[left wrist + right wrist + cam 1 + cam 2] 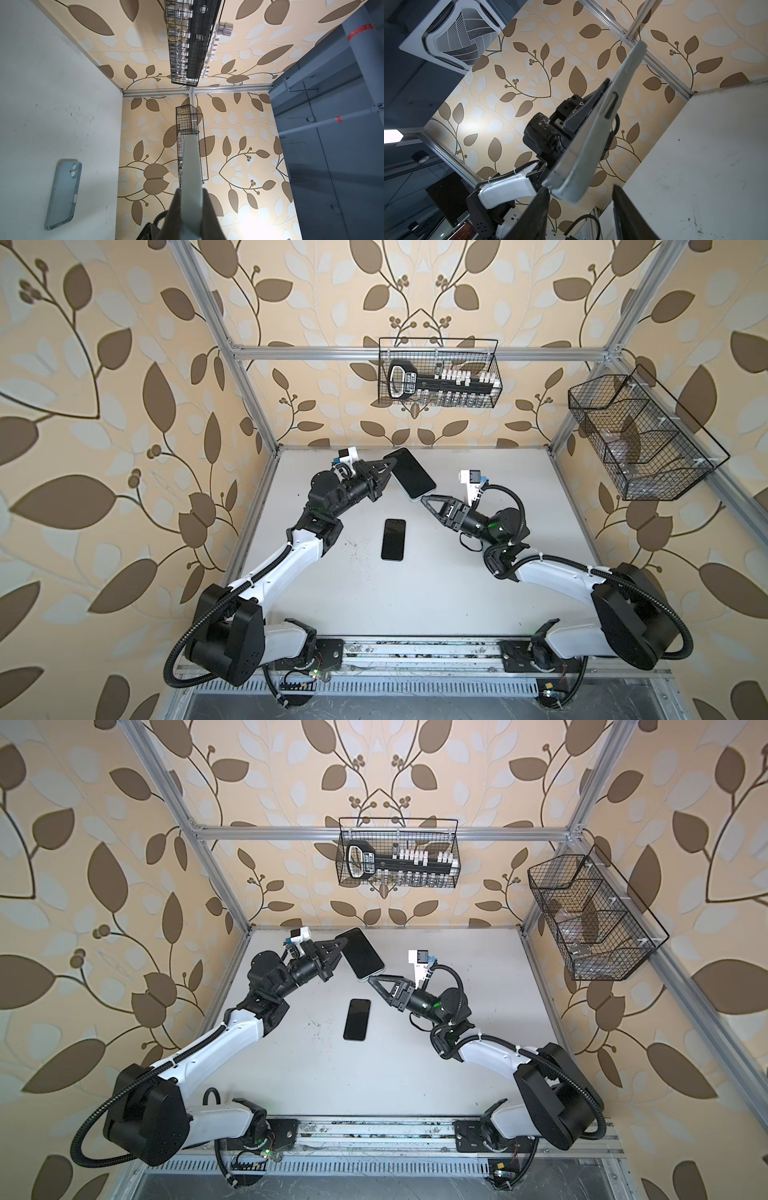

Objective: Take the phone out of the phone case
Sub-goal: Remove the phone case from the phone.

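Phone (412, 472), screen up, sits in the pale phone case (591, 145), raised over the back of the tabletop (415, 597). Left end effector (390, 472) is clamped on the case's edge. Right end effector (424, 501) has its jaws apart astride the case's lower corner, one finger seemingly touching it. Second phone (393, 539) lies flat mid-tabletop.
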Controlling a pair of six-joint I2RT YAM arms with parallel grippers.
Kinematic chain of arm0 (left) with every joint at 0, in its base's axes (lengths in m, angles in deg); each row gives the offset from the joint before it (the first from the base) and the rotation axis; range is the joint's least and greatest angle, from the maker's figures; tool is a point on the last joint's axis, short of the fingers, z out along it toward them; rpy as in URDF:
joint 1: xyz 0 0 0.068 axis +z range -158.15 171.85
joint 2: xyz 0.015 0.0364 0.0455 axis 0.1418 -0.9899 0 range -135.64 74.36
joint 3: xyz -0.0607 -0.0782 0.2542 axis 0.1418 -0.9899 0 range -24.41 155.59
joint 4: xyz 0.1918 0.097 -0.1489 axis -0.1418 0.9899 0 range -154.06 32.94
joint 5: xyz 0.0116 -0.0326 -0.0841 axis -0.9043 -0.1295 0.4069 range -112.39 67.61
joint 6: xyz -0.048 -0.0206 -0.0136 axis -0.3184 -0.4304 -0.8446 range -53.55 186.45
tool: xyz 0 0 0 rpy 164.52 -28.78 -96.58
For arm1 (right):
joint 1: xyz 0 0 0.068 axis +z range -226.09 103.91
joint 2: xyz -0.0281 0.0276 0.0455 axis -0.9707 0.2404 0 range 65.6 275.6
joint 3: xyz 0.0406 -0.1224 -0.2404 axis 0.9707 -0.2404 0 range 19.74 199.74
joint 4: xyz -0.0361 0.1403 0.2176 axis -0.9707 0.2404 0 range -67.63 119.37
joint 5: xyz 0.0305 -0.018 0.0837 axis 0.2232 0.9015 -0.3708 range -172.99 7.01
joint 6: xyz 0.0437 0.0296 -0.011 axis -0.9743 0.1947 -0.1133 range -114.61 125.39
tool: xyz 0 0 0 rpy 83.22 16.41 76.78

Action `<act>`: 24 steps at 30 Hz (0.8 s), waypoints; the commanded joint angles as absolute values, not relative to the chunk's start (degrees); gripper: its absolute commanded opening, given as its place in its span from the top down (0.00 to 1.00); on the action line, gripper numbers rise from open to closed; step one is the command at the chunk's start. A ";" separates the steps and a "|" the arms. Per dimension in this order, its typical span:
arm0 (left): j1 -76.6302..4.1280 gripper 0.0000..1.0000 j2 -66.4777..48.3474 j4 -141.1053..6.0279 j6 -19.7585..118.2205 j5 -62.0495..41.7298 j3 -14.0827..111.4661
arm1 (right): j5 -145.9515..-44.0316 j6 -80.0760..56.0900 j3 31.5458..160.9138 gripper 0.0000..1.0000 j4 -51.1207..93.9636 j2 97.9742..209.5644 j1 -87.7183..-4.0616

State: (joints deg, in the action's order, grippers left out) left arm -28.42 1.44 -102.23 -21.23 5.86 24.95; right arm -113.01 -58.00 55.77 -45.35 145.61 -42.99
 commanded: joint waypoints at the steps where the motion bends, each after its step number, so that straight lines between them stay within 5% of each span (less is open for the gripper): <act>1: -28.98 1.00 4.11 -109.41 -22.97 7.49 26.43 | -112.79 -58.29 57.66 0.51 -47.06 146.59 -43.00; 24: -29.95 1.00 3.97 -112.02 -25.52 7.98 27.03 | -110.99 -61.72 56.74 0.53 -49.94 149.09 -44.66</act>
